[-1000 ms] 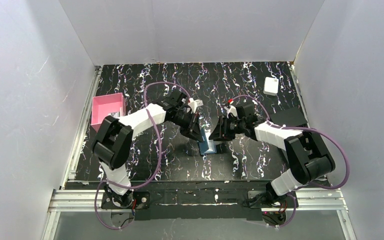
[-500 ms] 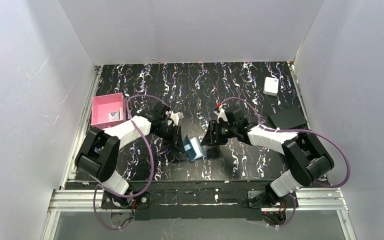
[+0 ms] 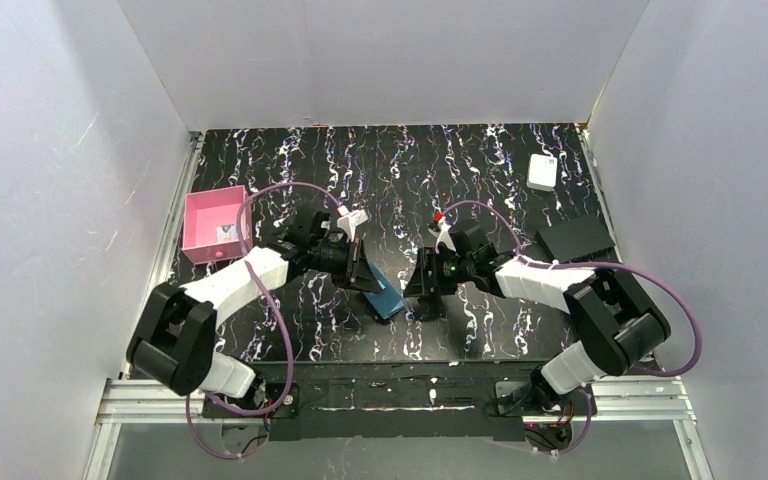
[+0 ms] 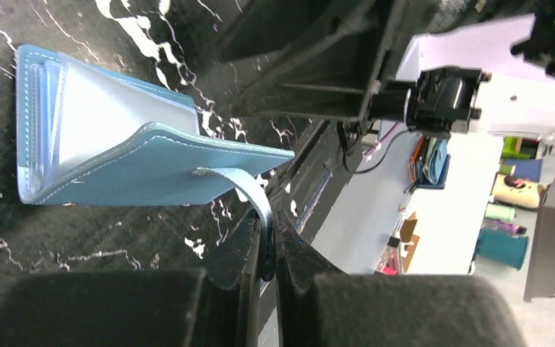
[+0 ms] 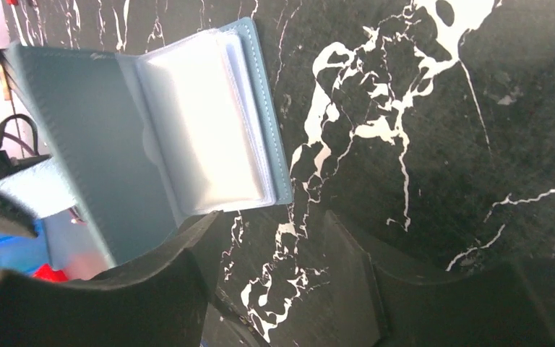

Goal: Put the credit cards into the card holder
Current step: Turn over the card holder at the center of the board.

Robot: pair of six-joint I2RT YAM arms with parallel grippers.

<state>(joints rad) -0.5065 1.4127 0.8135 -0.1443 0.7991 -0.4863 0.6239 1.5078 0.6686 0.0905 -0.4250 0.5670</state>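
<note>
The teal card holder point(image 3: 387, 299) lies open on the black marbled table between both arms. In the left wrist view its cover point(image 4: 126, 170) stands lifted off the pale slots point(image 4: 79, 108), and my left gripper point(image 4: 266, 249) is shut on its snap tab point(image 4: 240, 184). My right gripper point(image 5: 267, 249) is open just right of the holder, with only table between its fingers point(image 5: 181, 253). The clear card slots point(image 5: 206, 126) face it. One pale credit card point(image 3: 225, 233) lies inside the pink tray point(image 3: 210, 205).
A thick white box point(image 3: 542, 172) sits at the back right. A flat black rectangle point(image 3: 575, 238) lies right of the right arm. White walls close in the table on three sides.
The left gripper has drawn the card holder leftward by its tab, and the cover has swung toward closed. The right gripper followed leftward and opened wider.
</note>
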